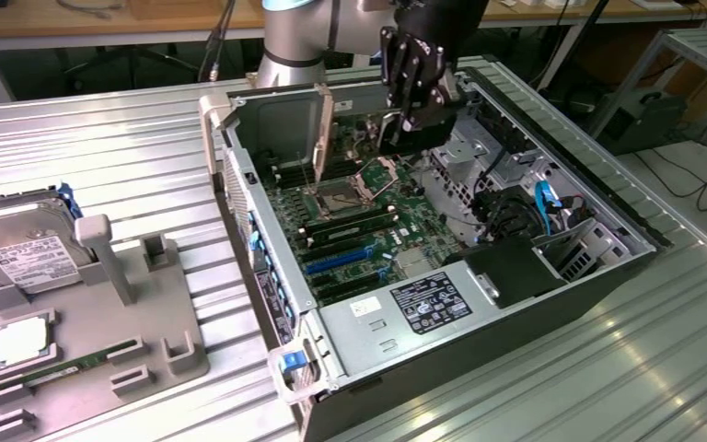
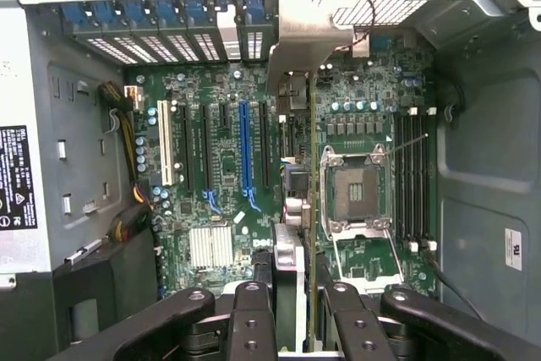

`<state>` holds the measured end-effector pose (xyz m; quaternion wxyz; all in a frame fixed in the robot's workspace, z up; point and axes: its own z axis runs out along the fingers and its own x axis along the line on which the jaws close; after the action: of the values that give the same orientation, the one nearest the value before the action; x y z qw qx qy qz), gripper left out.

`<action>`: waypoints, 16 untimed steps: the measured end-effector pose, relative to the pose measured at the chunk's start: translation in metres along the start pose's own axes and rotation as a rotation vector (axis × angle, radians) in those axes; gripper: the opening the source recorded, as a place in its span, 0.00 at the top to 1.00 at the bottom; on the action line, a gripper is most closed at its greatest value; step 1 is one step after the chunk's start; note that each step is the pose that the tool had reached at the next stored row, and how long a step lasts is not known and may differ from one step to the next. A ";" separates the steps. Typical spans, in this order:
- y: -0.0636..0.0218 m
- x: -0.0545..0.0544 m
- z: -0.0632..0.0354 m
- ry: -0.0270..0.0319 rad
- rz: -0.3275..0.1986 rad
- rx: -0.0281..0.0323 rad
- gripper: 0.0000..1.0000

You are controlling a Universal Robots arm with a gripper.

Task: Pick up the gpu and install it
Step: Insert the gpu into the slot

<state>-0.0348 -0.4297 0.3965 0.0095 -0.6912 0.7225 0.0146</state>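
My gripper (image 1: 418, 92) hangs over the far end of the open computer case (image 1: 599, 276), shut on the gpu (image 1: 411, 129). The card hangs below the fingers, black shroud showing, above the motherboard (image 1: 366, 239). In the wrist view the gpu (image 2: 292, 251) appears edge-on between my two inner fingers (image 2: 252, 319), with its silver end bracket (image 2: 304, 40) at the case's rear slot wall. It lies over the strip between the blue and black expansion slots (image 2: 245, 154) and the open CPU socket (image 2: 352, 196). I cannot tell whether the card touches the board.
A grey parts fixture (image 1: 144, 304) at the exterior view's left carries a hard drive (image 1: 22, 258), a CPU (image 1: 22, 341) and a RAM stick (image 1: 77, 364). The case walls, drive cage (image 1: 574, 249), blue cables (image 1: 544, 198) and a raised socket lever plate (image 1: 323, 138) crowd the card.
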 end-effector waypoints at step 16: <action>-0.0005 0.001 0.0205 0.0007 -0.072 -0.0024 0.72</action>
<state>-0.0344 -0.4297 0.3759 0.0089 -0.7169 0.6970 0.0149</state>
